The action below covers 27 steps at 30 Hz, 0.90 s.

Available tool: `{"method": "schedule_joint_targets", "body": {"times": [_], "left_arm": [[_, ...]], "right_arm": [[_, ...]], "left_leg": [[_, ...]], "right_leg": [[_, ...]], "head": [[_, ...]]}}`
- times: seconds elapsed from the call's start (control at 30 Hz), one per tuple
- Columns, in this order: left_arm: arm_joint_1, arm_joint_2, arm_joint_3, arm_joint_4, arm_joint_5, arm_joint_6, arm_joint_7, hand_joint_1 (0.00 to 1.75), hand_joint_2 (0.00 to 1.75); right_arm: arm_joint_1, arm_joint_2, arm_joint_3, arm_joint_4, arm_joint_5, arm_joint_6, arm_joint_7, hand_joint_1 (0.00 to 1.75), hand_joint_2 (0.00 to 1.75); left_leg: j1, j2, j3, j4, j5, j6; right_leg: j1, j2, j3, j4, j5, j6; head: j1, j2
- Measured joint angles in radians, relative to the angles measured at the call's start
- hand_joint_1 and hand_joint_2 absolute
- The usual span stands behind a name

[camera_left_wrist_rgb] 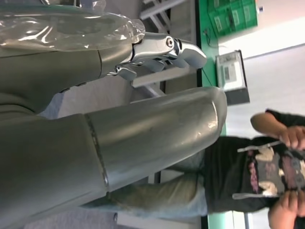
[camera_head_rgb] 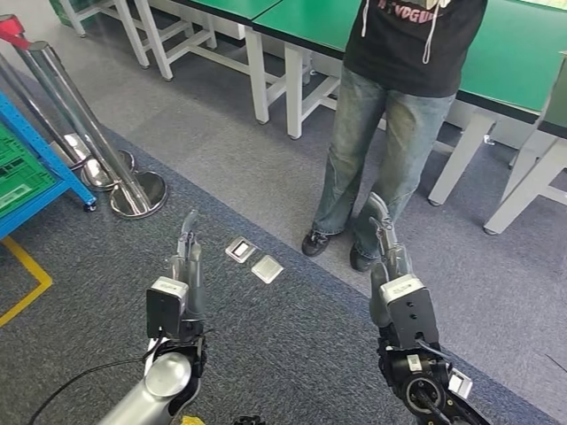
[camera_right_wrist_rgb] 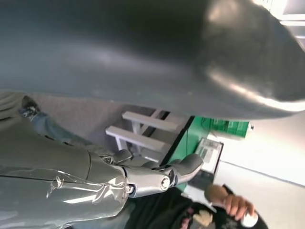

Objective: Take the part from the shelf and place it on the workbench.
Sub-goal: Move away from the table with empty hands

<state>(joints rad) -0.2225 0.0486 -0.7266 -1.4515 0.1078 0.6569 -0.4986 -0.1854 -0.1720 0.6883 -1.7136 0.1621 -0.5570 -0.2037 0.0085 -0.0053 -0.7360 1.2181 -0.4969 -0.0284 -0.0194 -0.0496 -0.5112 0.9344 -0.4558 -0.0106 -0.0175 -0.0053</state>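
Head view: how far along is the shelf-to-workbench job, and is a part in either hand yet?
Nothing looks done. The left hand and the right hand are both raised with fingers extended, holding nothing. The blue shelf sits at the far left edge; the green workbench lies ahead behind a person. No part can be made out. Left: face the shelf, grasp the part, carry it to the workbench.

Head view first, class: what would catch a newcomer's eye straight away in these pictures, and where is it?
Most striking is the person in a black top and jeans, standing straight ahead on the grey floor before the green-topped workbenches. In the foreground the robot's left hand and right hand are raised, holding nothing. Far left, shiny metal posts lean beside a blue rack.
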Motion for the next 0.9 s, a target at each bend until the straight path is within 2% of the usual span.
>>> {"method": "schedule_joint_targets", "body": {"times": [0.03, 0.1, 0.13, 0.17, 0.23, 0.27, 0.3, 0.33, 0.37, 0.4, 0.43, 0.47, 0.5, 0.53, 0.6, 0.63, 0.67, 0.73, 0.77, 0.83, 0.87, 0.9], "left_arm": [[0.0, 0.0, 0.0, 0.0, 0.0, 0.0, 0.0, 0.0, 0.0], [-0.001, 0.001, 0.0, 0.0, 0.0, 0.001, 0.0, 0.0, 0.0], [-0.002, 0.001, 0.0, -0.001, 0.0, 0.002, 0.0, 0.0, 0.0], [-0.003, 0.001, 0.0, -0.002, 0.0, 0.003, 0.0, 0.0, 0.0], [-0.001, 0.002, 0.0, -0.004, 0.0, 0.008, 0.0, 0.0, 0.0], [-0.001, 0.003, 0.0, -0.006, -0.001, 0.01, 0.0, 0.0, 0.0], [0.0, 0.004, 0.0, -0.007, -0.002, 0.012, 0.0, 0.0, 0.0], [0.0, 0.004, 0.0, -0.009, -0.003, 0.015, 0.001, 0.0, 0.0], [0.001, 0.004, 0.0, -0.011, -0.005, 0.018, 0.004, 0.0, 0.0], [0.002, 0.004, 0.0, -0.012, -0.006, 0.022, 0.008, 0.0, 0.0], [0.004, 0.004, 0.0, -0.013, -0.008, 0.027, 0.011, 0.0, 0.0], [0.007, 0.005, 0.0, -0.013, -0.009, 0.03, 0.015, 0.0, 0.0], [0.01, 0.005, 0.0, -0.013, -0.009, 0.032, 0.017, 0.0, 0.0], [0.012, 0.006, 0.0, -0.014, -0.01, 0.034, 0.019, 0.0, 0.0], [0.014, 0.006, 0.0, -0.018, -0.011, 0.035, 0.02, 0.0, 0.0], [0.015, 0.006, 0.0, -0.021, -0.012, 0.036, 0.02, 0.0, 0.0], [0.015, 0.007, 0.0, -0.023, -0.012, 0.036, 0.02, 0.0, 0.0], [0.018, 0.008, 0.0, -0.028, -0.013, 0.036, 0.021, 0.0, 0.0], [0.02, 0.009, 0.0, -0.03, -0.014, 0.036, 0.02, 0.0, 0.0], [0.021, 0.01, 0.0, -0.032, -0.015, 0.033, 0.02, 0.0, 0.0], [0.021, 0.011, 0.0, -0.032, -0.016, 0.031, 0.02, 0.0, 0.0], [0.021, 0.011, 0.0, -0.032, -0.016, 0.03, 0.019, 0.0, 0.0]], "right_arm": [[0.0, 0.0, 0.0, 0.0, 0.0, 0.0, 0.0, 0.0, 0.0], [-0.001, 0.0, 0.0, 0.0, 0.0, 0.0, 0.0, 0.0, 0.0], [-0.002, 0.0, 0.0, 0.0, 0.0, 0.0, 0.0, 0.0, 0.0], [-0.003, 0.0, 0.0, 0.0, 0.0, 0.0, 0.0, 0.0, 0.0], [-0.004, 0.0, 0.001, 0.0, -0.001, 0.001, 0.0, 0.0, 0.0], [-0.006, 0.0, 0.001, 0.0, -0.001, 0.001, 0.0, 0.0, 0.0], [-0.007, 0.0, 0.001, 0.0, -0.001, 0.001, 0.0, 0.0, 0.0], [-0.008, -0.001, 0.001, 0.0, -0.001, 0.0, 0.0, 0.0, 0.0], [-0.007, -0.001, 0.001, 0.0, -0.002, 0.0, 0.002, 0.0, 0.0], [-0.005, -0.001, 0.002, 0.0, -0.002, 0.0, 0.003, 0.0, 0.0], [-0.003, -0.002, 0.003, 0.0, -0.002, 0.0, 0.004, 0.0, 0.0], [-0.002, -0.002, 0.003, 0.0, -0.002, 0.001, 0.005, 0.0, 0.0], [-0.002, -0.002, 0.004, 0.0, -0.002, 0.002, 0.005, 0.0, 0.0], [-0.003, -0.002, 0.004, 0.0, -0.002, 0.003, 0.006, 0.0, 0.0], [-0.005, -0.003, 0.003, 0.0, -0.003, 0.007, 0.006, 0.0, 0.0], [-0.007, -0.004, 0.003, 0.0, -0.003, 0.008, 0.006, 0.0, 0.0], [-0.007, -0.004, 0.004, 0.0, -0.004, 0.01, 0.006, 0.0, 0.0], [-0.008, -0.004, 0.005, 0.0, -0.005, 0.01, 0.006, 0.0, 0.0], [-0.009, -0.004, 0.005, 0.0, -0.005, 0.009, 0.007, 0.0, 0.0], [-0.012, -0.005, 0.006, 0.0, -0.005, 0.004, 0.009, 0.0, 0.0], [-0.013, -0.005, 0.006, 0.0, -0.005, 0.002, 0.011, 0.0, 0.0], [-0.012, -0.005, 0.006, -0.001, -0.005, 0.0, 0.013, 0.0, 0.0]], "left_leg": [[0.001, 0.011, 0.035, -0.067, 0.036, 0.0], [-0.004, 0.056, 0.115, -0.218, 0.092, 0.007], [-0.008, 0.071, 0.137, -0.262, 0.103, 0.012], [-0.012, 0.076, 0.145, -0.279, 0.103, 0.018], [-0.014, 0.051, 0.146, -0.281, 0.103, 0.029], [-0.013, 0.04, 0.15, -0.283, 0.102, 0.035], [-0.01, 0.029, 0.154, -0.286, 0.103, 0.041], [-0.007, 0.018, 0.159, -0.288, 0.103, 0.046], [-0.007, 0.007, 0.161, -0.288, 0.102, 0.049], [-0.007, -0.005, 0.163, -0.288, 0.101, 0.052], [-0.008, -0.019, 0.164, -0.288, 0.1, 0.053], [-0.009, -0.034, 0.166, -0.288, 0.099, 0.054], [-0.01, -0.049, 0.169, -0.287, 0.098, 0.054], [-0.01, -0.065, 0.172, -0.287, 0.097, 0.053], [-0.009, -0.093, 0.175, -0.284, 0.094, 0.049], [-0.009, -0.104, 0.172, -0.281, 0.093, 0.045], [-0.007, -0.115, 0.166, -0.279, 0.094, 0.041], [-0.005, -0.135, 0.156, -0.277, 0.097, 0.029], [-0.006, -0.126, 0.153, -0.274, 0.095, 0.023], [-0.01, -0.073, 0.128, -0.22, 0.062, 0.012], [-0.009, -0.038, 0.099, -0.162, 0.032, 0.008], [-0.007, -0.019, 0.06, -0.087, -0.002, 0.005]], "right_leg": [[0.0, -0.012, 0.003, 0.0, -0.003, 0.002], [0.003, -0.032, 0.009, 0.001, -0.009, 0.011], [0.006, -0.04, 0.012, 0.001, -0.013, 0.016], [0.009, -0.048, 0.015, 0.001, -0.016, 0.021], [0.009, -0.065, 0.021, 0.001, -0.024, 0.031], [0.007, -0.058, 0.021, 0.009, -0.034, 0.037], [0.004, -0.04, 0.012, 0.033, -0.052, 0.041], [0.002, -0.014, -0.008, 0.081, -0.079, 0.043], [0.001, 0.015, -0.041, 0.152, -0.111, 0.045], [0.0, 0.032, -0.081, 0.231, -0.14, 0.045], [0.0, 0.04, -0.116, 0.294, -0.155, 0.046], [0.0, 0.045, -0.138, 0.324, -0.152, 0.046], [0.0, 0.047, -0.14, 0.311, -0.128, 0.044], [0.0, 0.053, -0.122, 0.256, -0.086, 0.04], [-0.002, 0.097, -0.067, 0.112, -0.009, 0.031], [-0.003, 0.118, -0.044, 0.058, 0.008, 0.029], [-0.003, 0.131, -0.032, 0.032, 0.011, 0.027], [-0.004, 0.119, -0.019, 0.019, 0.006, 0.024], [-0.005, 0.107, -0.016, 0.015, 0.008, 0.02], [-0.009, 0.08, -0.01, 0.006, 0.012, 0.011], [-0.007, 0.067, -0.008, 0.004, 0.012, 0.008], [-0.006, 0.052, -0.009, 0.004, 0.011, 0.005]], "head": [[-0.004, 0.0], [-0.012, 0.0], [-0.013, 0.0], [-0.012, 0.0], [-0.006, 0.0], [-0.004, 0.0], [0.0, 0.0], [0.006, 0.0], [0.014, 0.0], [0.021, 0.0], [0.027, 0.0], [0.03, 0.0], [0.033, 0.0], [0.037, 0.0], [0.044, 0.0], [0.046, 0.0], [0.046, 0.0], [0.043, 0.0], [0.041, 0.0], [0.028, 0.0], [0.02, 0.0], [0.013, 0.0]]}}
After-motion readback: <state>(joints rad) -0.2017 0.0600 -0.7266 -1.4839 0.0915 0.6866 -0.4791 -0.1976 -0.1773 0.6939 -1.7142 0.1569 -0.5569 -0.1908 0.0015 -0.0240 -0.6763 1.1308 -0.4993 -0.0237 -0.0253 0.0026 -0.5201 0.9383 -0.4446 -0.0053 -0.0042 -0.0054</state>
